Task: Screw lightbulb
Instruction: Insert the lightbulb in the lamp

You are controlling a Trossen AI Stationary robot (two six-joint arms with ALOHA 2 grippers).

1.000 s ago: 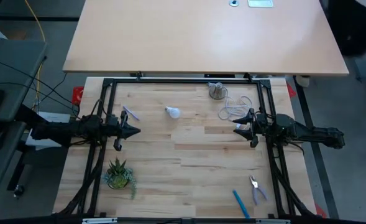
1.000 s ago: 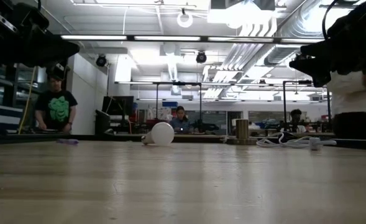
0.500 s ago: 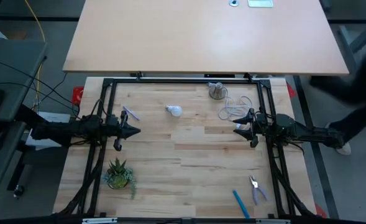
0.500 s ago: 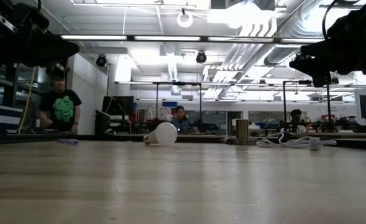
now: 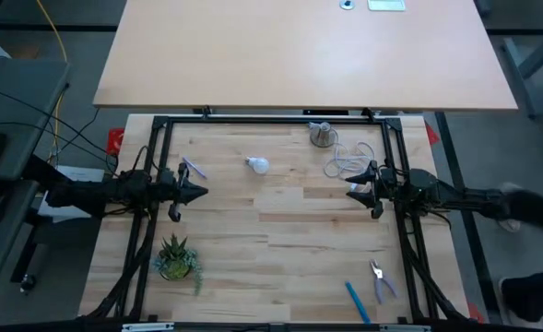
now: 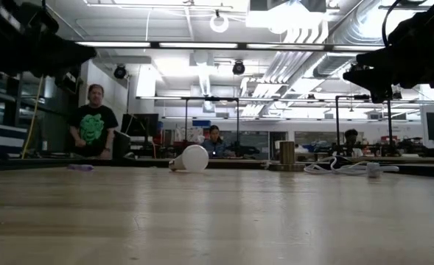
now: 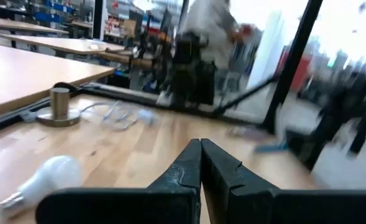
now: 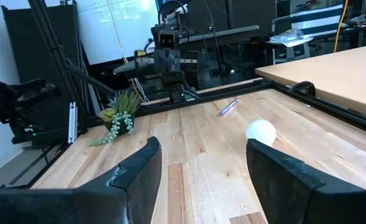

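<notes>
The small white lightbulb [image 5: 257, 165] lies on its side on the wooden table, far of centre, its silvery screw base toward the left. It also shows in the low view [image 6: 192, 158], the left wrist view [image 7: 43, 177] and the right wrist view [image 8: 260, 131]. The grey round-based socket [image 5: 323, 135] stands upright at the far edge, its white cord [image 5: 344, 162] coiled beside it. My left gripper [image 5: 200, 194] hovers shut at the table's left [image 7: 201, 144]. My right gripper [image 5: 349, 192] hovers open at the right [image 8: 201, 147]. Both are empty and away from the bulb.
A small potted plant [image 5: 176, 258] stands near left. Pliers [image 5: 379, 277] and a blue pen [image 5: 357, 302] lie near right. A purple pen [image 5: 194, 168] lies far left. A black frame [image 5: 271, 118] borders the table. People stand in the room behind [image 6: 93, 132].
The left arm has just begun to rise, and the bulb has shifted slightly to the right; the right arm and the other things on the table have kept still. In the room behind, a person in a green-printed shirt has walked a little to the right in the low view.
</notes>
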